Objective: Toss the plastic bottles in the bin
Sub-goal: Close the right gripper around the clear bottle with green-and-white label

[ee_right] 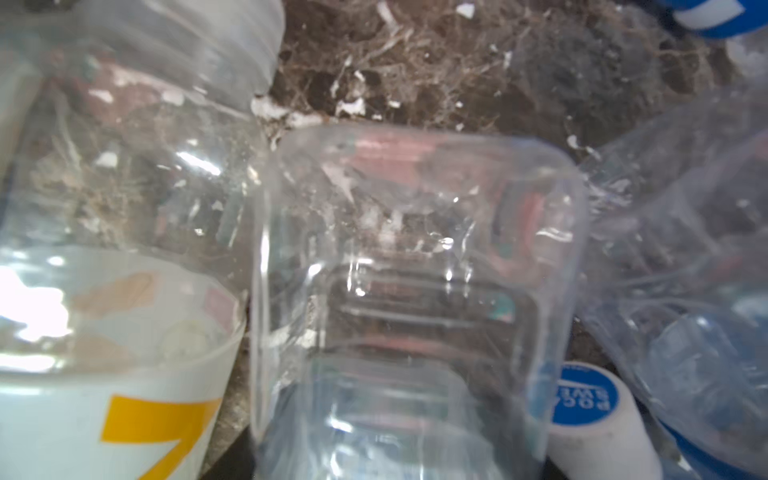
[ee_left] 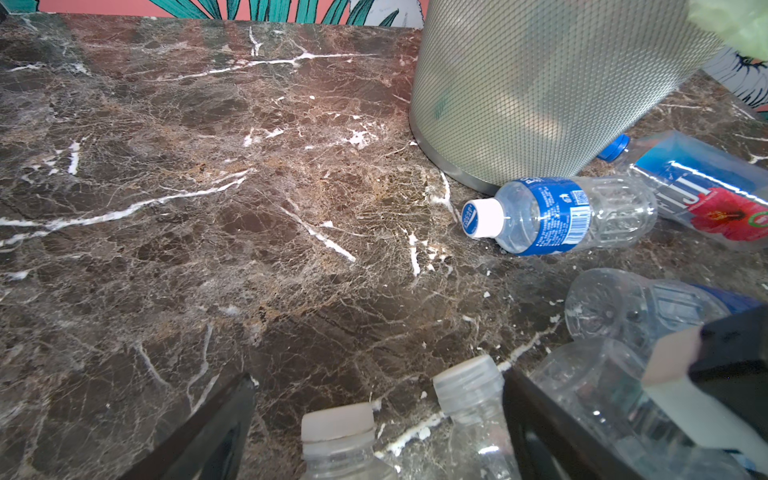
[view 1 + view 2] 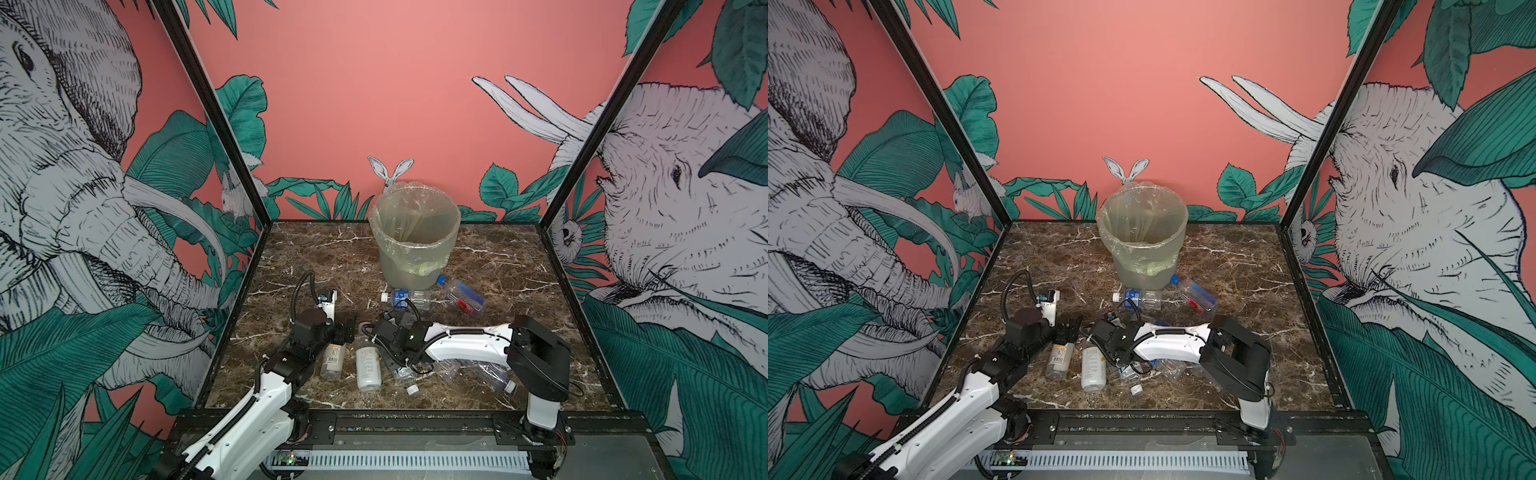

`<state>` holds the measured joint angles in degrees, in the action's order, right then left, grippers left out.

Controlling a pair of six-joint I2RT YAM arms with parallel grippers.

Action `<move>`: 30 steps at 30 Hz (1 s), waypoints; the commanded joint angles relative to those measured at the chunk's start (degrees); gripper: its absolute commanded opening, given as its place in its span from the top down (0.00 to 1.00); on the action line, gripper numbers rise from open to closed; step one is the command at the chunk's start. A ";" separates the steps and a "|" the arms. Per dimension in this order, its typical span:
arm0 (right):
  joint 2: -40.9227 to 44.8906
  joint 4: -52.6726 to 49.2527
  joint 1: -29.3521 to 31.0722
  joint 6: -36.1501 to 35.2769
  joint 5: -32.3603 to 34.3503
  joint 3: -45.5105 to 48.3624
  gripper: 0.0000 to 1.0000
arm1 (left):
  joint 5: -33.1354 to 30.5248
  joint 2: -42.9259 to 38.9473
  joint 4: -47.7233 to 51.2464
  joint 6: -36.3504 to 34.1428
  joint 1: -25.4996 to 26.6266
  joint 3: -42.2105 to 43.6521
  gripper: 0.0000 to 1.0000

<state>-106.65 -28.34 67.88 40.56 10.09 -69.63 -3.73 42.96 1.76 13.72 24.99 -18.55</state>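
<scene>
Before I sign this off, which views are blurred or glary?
Right wrist view: soft throughout, clear ribbed plastic bottle too close to focus, glare washing out the white-labelled bottle. Left wrist view: sharp on the blue-labelled clear bottle; grey-green round plastic bin shows a mesh pattern, possibly moiré. Both top views: evenly lit, no harsh glare.

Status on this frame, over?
Left gripper open, low over capped clear bottles. Right gripper low in bottle pile, jaws unreadable. Bin upright; blue-label bottle and Fiji bottle lie at its foot.
</scene>
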 commanded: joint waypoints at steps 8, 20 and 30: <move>13.69 6.62 1.84 -1.50 7.13 6.96 0.48 | -0.55 -0.10 -0.79 0.31 -0.01 0.70 0.06; 31.58 16.04 8.24 -5.48 24.85 19.30 0.50 | -0.29 0.59 -1.42 0.26 -0.07 0.84 0.07; 43.91 16.73 10.64 -10.12 34.84 23.76 0.49 | -0.14 -0.25 -1.32 0.17 -0.03 0.97 0.07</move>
<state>-65.58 -13.67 78.15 32.51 39.31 -45.91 -3.75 43.51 1.34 13.69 24.99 -18.46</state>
